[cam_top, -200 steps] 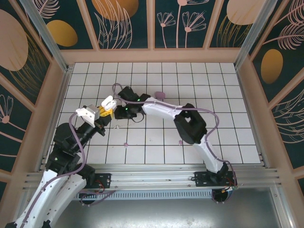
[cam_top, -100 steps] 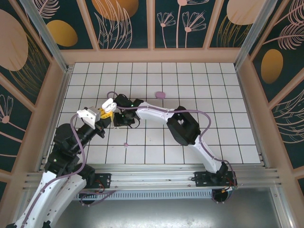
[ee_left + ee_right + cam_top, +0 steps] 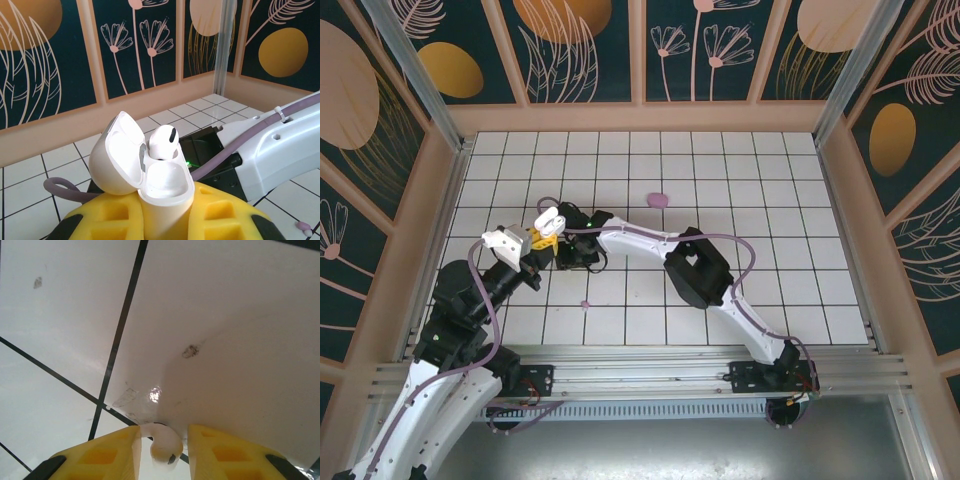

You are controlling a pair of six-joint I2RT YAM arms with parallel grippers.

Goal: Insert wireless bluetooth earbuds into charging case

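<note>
Toward the left edge of the desk [image 3: 770, 200], the left claw [image 3: 166, 217] is clamped around the open charging case [image 3: 162, 187], its lid swung left and one earbud [image 3: 162, 142] standing in it. Just right of it, the right claw [image 3: 162, 447] is open around a second earbud [image 3: 161, 440] low over the tiles. A small pink piece [image 3: 658, 198] lies toward the far edge, well apart from both claws.

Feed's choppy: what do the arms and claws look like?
White shells and black joints on the left arm and right arm; a purple cable runs along each. The left claw and right claw have yellow fingers with recessed pockets.
</note>
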